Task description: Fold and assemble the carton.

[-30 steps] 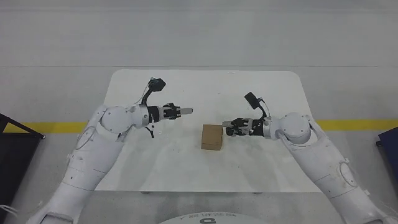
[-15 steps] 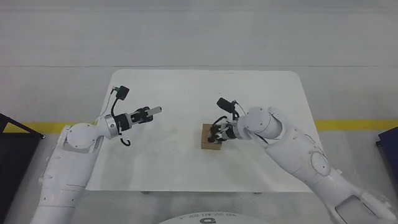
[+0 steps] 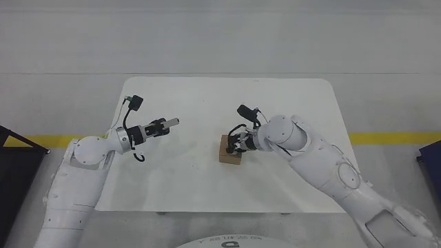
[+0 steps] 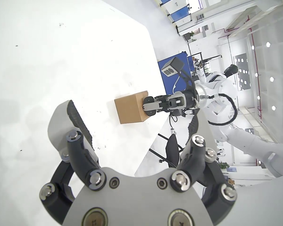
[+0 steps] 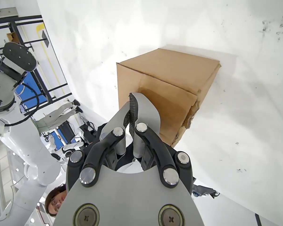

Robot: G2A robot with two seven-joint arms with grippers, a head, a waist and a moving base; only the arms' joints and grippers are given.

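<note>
Bright, even light washes my bench (image 3: 207, 96) nearly to glare around the carton (image 5: 165, 90), which casts just a faint, soft shadow beside itself. Beyond the carton, ceiling lamps (image 4: 268, 44) glow as dots, and the bench's edge bows in my wrist views.

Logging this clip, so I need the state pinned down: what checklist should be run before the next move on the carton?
1. Carton flat on table, away from its edges: ok.
2. Right gripper shut, tips at the carton's top: ok.
3. Left gripper open, apart from the carton: ok.
4. Side flap flush: not ok, one corner looks ragged.
5. Far side closed: cannot tell.
</note>
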